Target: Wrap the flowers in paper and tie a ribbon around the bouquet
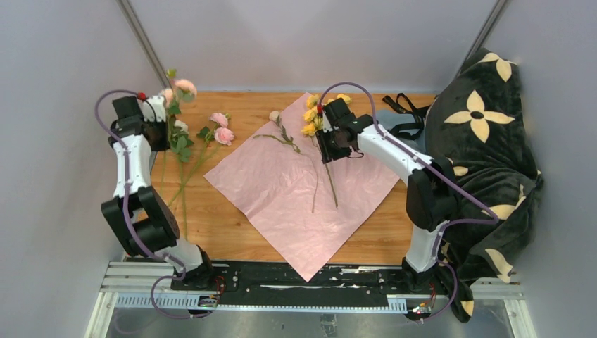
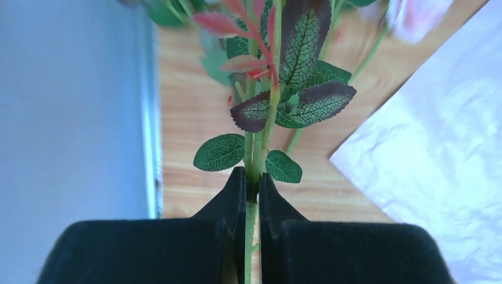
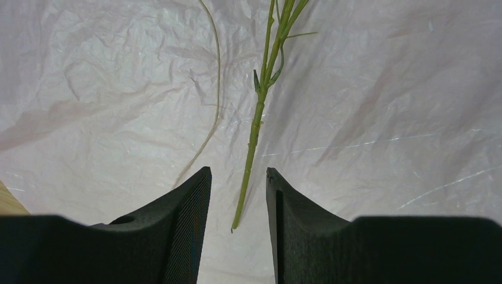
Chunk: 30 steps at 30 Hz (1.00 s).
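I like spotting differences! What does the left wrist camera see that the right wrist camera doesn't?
Left wrist only: jaws shut on a leafy stem, dark-edged leaves, the wooden table and a grey wall. Right wrist only: open jaws either side of a bare stem, gripping nothing, plus a thin pale stem. Both: the paper.

Soft, even light fills every view, with only faint shadows. In the left wrist view the pink bloom [image 2: 417,18] at one o'clock is blurred, while the nearer leaves [image 2: 319,100] are sharp. The creased paper [image 3: 385,106] shows a mild sheen.
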Available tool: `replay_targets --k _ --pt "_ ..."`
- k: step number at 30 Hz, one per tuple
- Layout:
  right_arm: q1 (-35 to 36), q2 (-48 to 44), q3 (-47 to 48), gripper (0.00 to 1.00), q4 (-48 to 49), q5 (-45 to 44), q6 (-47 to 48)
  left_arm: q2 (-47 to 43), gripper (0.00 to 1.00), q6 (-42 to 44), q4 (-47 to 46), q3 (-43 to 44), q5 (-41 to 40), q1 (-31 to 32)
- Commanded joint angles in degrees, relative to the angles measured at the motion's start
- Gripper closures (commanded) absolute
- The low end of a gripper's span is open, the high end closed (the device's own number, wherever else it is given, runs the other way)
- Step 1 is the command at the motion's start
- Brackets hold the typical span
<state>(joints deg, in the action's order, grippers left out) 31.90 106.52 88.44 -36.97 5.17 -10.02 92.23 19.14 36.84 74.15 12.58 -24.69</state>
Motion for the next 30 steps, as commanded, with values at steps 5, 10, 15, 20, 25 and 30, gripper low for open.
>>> replay_targets --k 5,10,15,20,25,30 --pt "2.6 -13.7 -2.9 0.54 12.1 9.3 2.6 -13.6 1.0 -7.0 1.6 9.8 28.4 0.0" --pt "8.8 -20.4 -8.2 0.35 41.7 25.8 -0.8 -16.0 1.0 -12.4 1.6 12.0 48.4 7.3" --pt "13.7 -17.5 -5.0 0.25 63.1 26.7 -10.2 -17.7 1.0 -14.9 1.7 13.0 54.5 18.0" --pt "14.4 -14.0 -4.6 0.26 72.0 18.8 -20.5 -19.2 1.0 -16.4 1.7 13.5 56.0 23.1" --pt "14.7 -11.7 -5.0 0.33 77.0 16.7 -24.6 -19.7 1.0 -16.5 1.7 12.4 55.6 25.4" --pt "14.7 -10.5 -5.2 0.57 80.0 15.2 -27.0 -20.3 1.0 -16.0 1.7 11.8 56.3 27.2"
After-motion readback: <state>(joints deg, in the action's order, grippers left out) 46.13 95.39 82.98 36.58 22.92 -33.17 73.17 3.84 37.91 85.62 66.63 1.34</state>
